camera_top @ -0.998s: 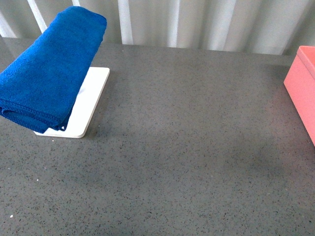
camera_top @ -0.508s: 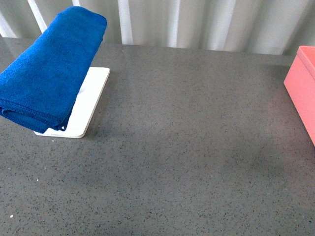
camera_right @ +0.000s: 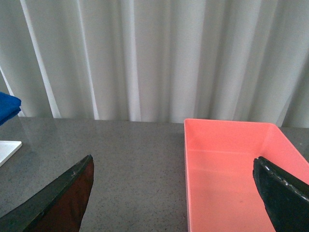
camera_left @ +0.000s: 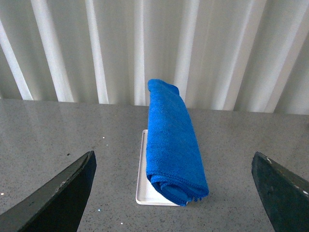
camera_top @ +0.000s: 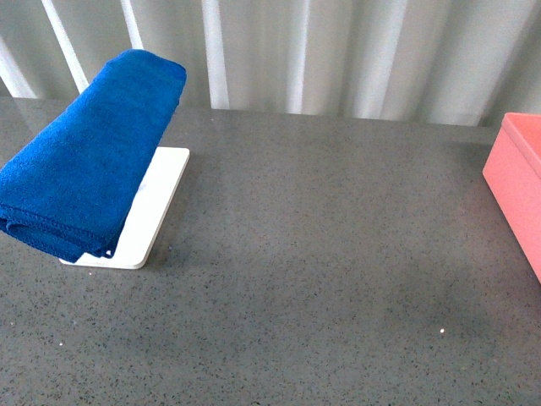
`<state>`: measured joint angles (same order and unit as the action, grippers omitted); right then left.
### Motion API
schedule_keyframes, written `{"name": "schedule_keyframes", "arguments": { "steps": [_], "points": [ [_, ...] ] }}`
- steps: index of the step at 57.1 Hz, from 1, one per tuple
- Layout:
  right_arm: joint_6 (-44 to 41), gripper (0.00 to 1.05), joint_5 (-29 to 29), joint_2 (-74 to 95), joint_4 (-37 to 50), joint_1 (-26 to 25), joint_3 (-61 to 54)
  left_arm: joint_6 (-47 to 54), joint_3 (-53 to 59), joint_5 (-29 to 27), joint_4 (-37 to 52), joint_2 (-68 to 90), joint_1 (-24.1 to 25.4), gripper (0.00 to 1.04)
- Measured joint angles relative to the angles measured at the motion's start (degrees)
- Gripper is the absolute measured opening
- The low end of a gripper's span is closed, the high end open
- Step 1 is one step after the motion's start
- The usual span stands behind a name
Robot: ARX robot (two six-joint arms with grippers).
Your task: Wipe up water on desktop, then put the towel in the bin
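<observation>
Only the dark inner tips of the left gripper and the right gripper showed, spread wide and gripping nothing. The bin was cut off at the desktop's right edge. The towel, bright blue, fuzzy and thickly folded, lay along the white tray near the far-left corner, covering most of it.
</observation>
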<state>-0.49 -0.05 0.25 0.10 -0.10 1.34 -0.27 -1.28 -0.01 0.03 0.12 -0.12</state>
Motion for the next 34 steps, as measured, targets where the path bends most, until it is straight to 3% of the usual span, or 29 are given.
{"name": "schedule_keyframes", "arguments": {
  "steps": [7, 11, 14, 21, 34],
  "points": [
    [0.0, 0.98, 0.0, 0.0, 0.0, 0.0, 0.0, -0.61, -0.15, -0.81, -0.63, 0.44, -0.22, 0.98],
    [0.0, 0.98, 0.02, 0.0, 0.0, 0.0, 0.0, -9.49, -3.65, -7.82, -11.23, 6.23, -2.08, 0.98],
    [0.0, 0.98, 0.0, -0.02, 0.0, 0.0, 0.0, -14.21, -4.04, -7.87, -12.09, 9.68, -2.03, 0.98],
    [0.0, 0.98, 0.02, 0.0, 0.0, 0.0, 0.0, -18.49, -6.32, -3.45, -2.43, 19.91, 0.31, 0.98],
    [0.0, 0.98, 0.0, 0.0, 0.0, 0.0, 0.0, -15.52, -20.48, 6.23, 15.96, 46.62, 2.51, 0.98]
  ]
}}
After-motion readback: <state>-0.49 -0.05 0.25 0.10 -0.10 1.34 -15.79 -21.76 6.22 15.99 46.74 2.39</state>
